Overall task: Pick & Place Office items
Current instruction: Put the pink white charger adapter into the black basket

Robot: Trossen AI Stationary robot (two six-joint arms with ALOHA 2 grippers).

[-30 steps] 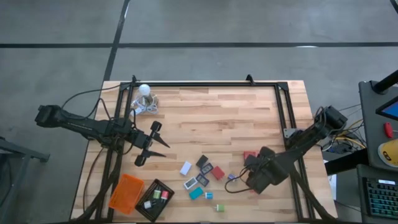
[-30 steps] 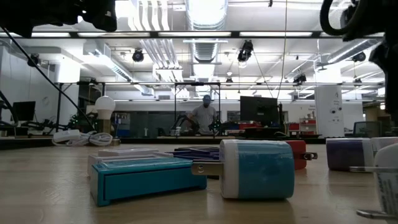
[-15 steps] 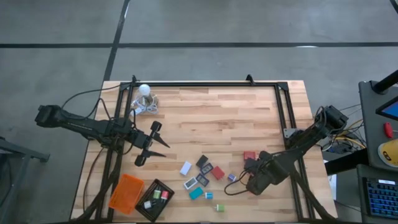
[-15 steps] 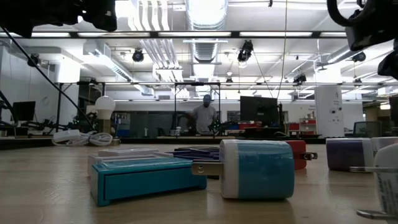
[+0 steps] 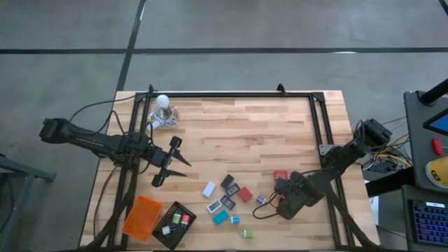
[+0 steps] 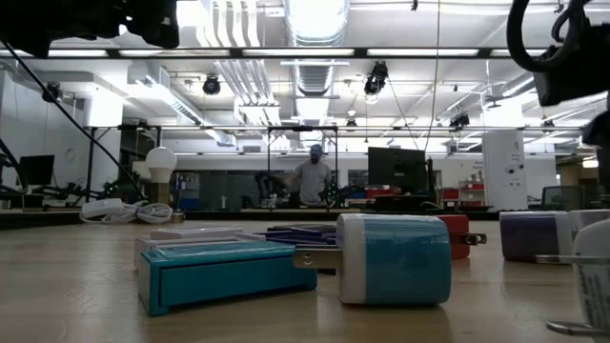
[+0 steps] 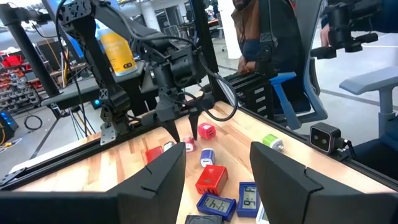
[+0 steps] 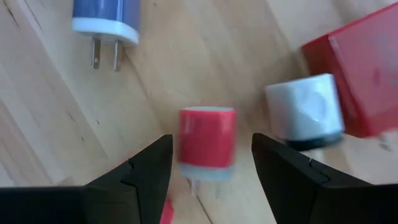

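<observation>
Office items (image 5: 227,199): roughly a dozen small blocks loose on the wooden table (image 5: 245,133), clustered at about 6 o'clock of its centre; exact count uncertain from above.
Red pieces: two seen from above, red block (image 5: 281,175) and red square (image 5: 245,194).
Teal pieces: teal block (image 5: 220,218) on the table; teal plug (image 6: 394,259) and teal drawer box (image 6: 221,272) nearest the low camera.
Green piece: one small green piece (image 5: 246,234) at the cluster's 6 o'clock edge.
White piece: one white block (image 5: 208,189) at the cluster's 10 o'clock.
Trays: two, orange tray (image 5: 142,216) and black tray (image 5: 175,224), side by side at the table's 7 o'clock corner; the black one holds a few small pieces.
Right gripper (image 8: 211,163): low over the table at 4 o'clock, fingers parted, holding nothing; a red plug (image 8: 206,143) lies between them, with a white plug (image 8: 305,112) and a blue plug (image 8: 106,22) near.
Left gripper (image 5: 183,162): raised at 9 o'clock, fingers spread, empty, pointing toward the cluster.
</observation>
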